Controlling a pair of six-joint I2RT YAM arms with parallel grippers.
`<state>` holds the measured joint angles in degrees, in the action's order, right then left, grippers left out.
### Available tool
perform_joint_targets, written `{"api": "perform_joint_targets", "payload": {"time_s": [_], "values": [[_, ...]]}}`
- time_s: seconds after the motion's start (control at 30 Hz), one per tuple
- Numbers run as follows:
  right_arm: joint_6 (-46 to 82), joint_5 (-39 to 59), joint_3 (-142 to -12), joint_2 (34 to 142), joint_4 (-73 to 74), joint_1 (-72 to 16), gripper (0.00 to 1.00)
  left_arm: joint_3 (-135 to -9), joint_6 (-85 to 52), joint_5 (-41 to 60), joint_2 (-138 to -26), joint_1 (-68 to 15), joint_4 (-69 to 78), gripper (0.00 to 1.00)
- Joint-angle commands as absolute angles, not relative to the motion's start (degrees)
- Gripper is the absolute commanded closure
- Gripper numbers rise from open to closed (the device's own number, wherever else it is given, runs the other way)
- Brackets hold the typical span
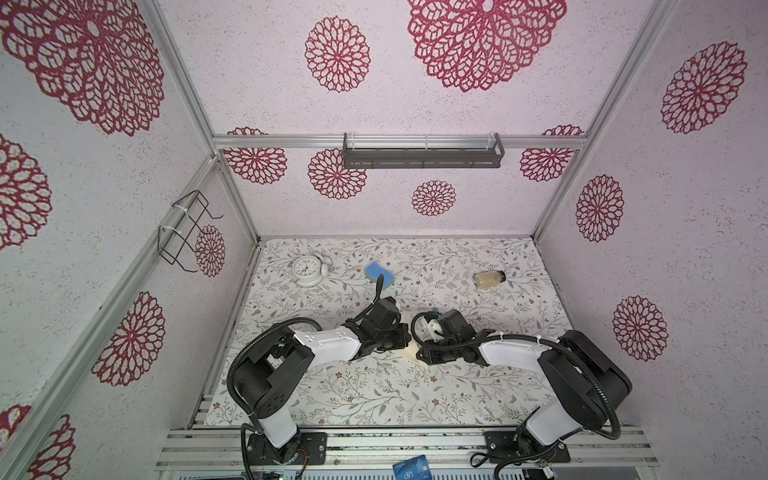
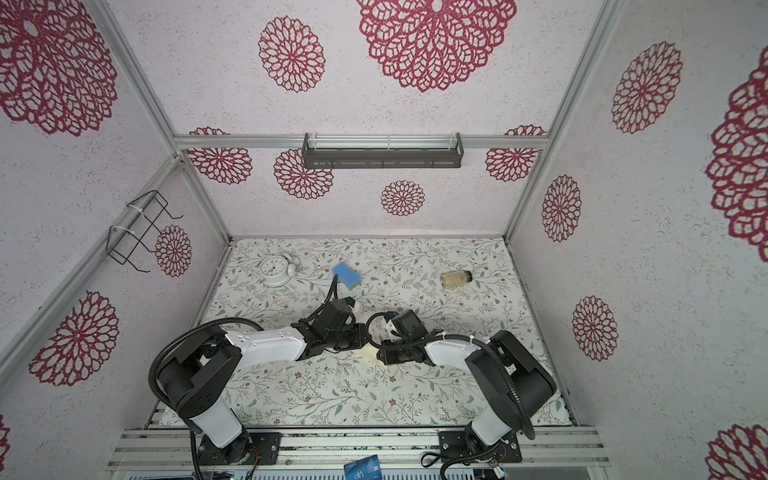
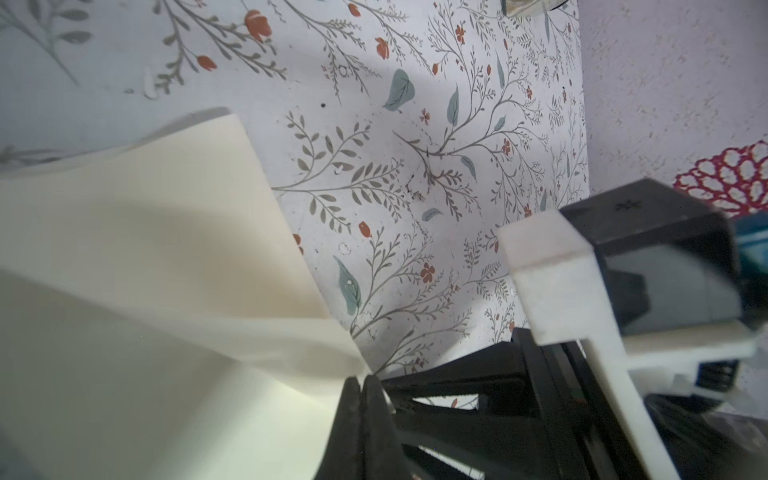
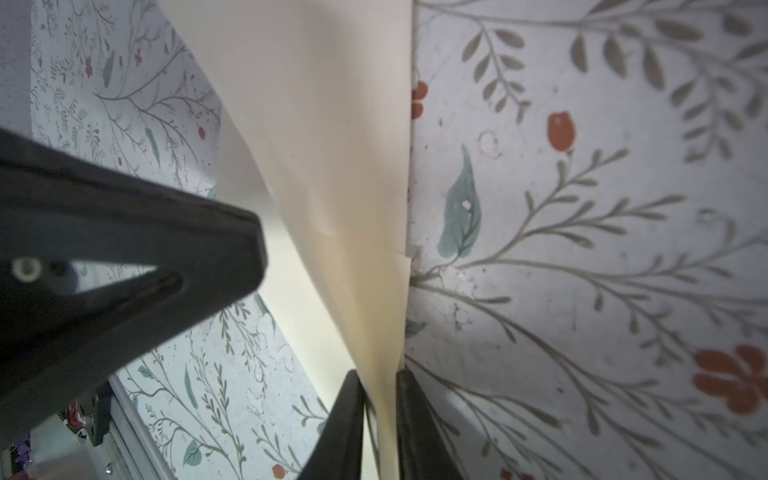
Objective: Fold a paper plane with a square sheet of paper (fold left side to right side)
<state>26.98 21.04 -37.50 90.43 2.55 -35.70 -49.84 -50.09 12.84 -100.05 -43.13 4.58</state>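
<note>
Bowing over on itself, the cream square sheet of paper (image 3: pixel 145 270) lifts off the middle of the floral table (image 1: pixel 374 390), mostly hidden under the two wrists in both top views. The left gripper (image 3: pixel 360 384) pinches its edge with jaws pressed fully together, while the right gripper (image 4: pixel 379 384) clamps the doubled sheet in a narrow gap. Farther back lie a blue sponge (image 1: pixel 380 275), a white clock (image 1: pixel 308 270) and a jar (image 1: pixel 489 279), well apart from it.

Bare mat (image 1: pixel 374 395) at front; clock (image 1: pixel 308 270), sponge (image 1: pixel 380 275), jar (image 1: pixel 489 279) along far edge.
</note>
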Motion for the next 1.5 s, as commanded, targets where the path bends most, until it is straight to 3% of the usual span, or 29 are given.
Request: {"api": "perform_joint_targets", "payload": {"time_s": [0.0,0.27,0.6,1.23,1.47], "values": [[26.1,20.6,-36.0,92.4,-1.4,-35.5,0.81,-52.2,-48.2,12.4,-102.7,-43.2,4.1,1.0],[24.1,20.6,-37.0,91.7,-3.5,-35.5,0.78,-53.4,-48.1,10.1,-106.4,-43.2,3.0,1.0],[22.1,17.8,-41.3,86.5,-10.3,-35.5,0.62,-50.4,-50.7,8.5,-106.4,-43.2,4.7,1.0],[21.9,14.7,-44.4,88.2,-10.7,-40.0,0.66,-49.8,-51.9,8.5,-107.0,-43.2,5.5,1.0],[20.9,12.3,-45.0,90.3,-11.3,-40.6,0.77,-49.5,-51.9,8.6,-106.7,-43.2,5.5,1.0]]}}
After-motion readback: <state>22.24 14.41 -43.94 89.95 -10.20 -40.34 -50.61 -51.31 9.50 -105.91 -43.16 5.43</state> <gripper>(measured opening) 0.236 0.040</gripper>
